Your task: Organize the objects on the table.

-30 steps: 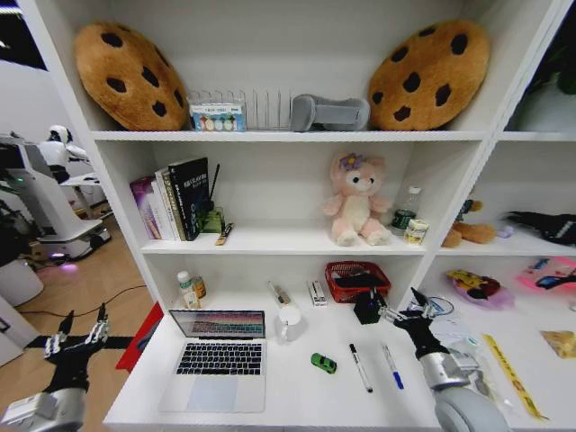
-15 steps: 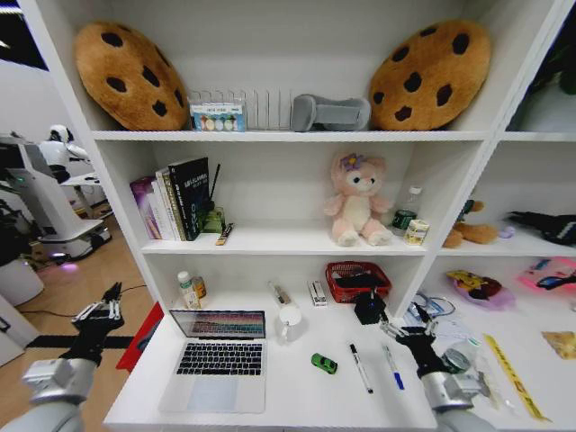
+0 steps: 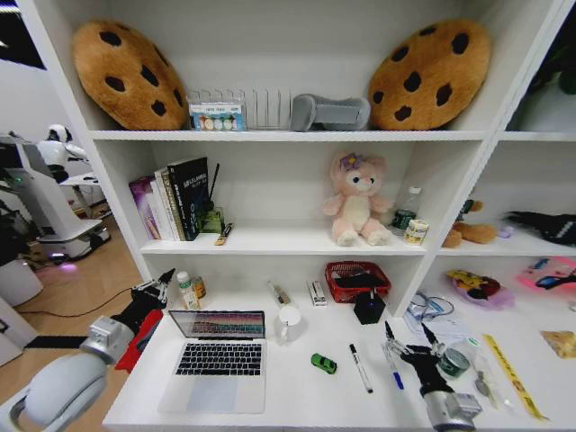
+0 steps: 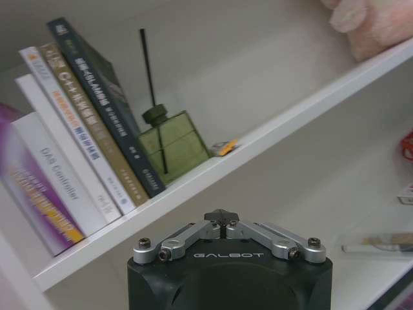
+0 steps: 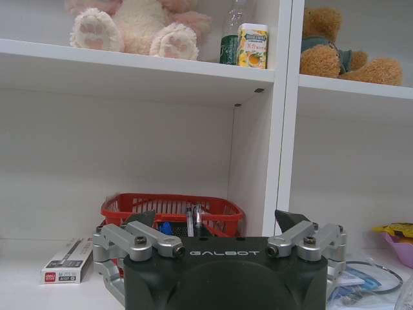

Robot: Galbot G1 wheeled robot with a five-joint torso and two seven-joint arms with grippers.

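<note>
Head view is showing the laptop sitting open on the white worktop, with the green toy car and two pens lying to its right. Left tool is hovering beside the laptop's screen, its fingers pinched together and holding nothing. Right tool is hanging spread wide and empty just right of the blue-capped pen.

"GALBOT" on left gripper housing and right gripper housing.

Head view above table; wrist views close, facing shelves
</note>
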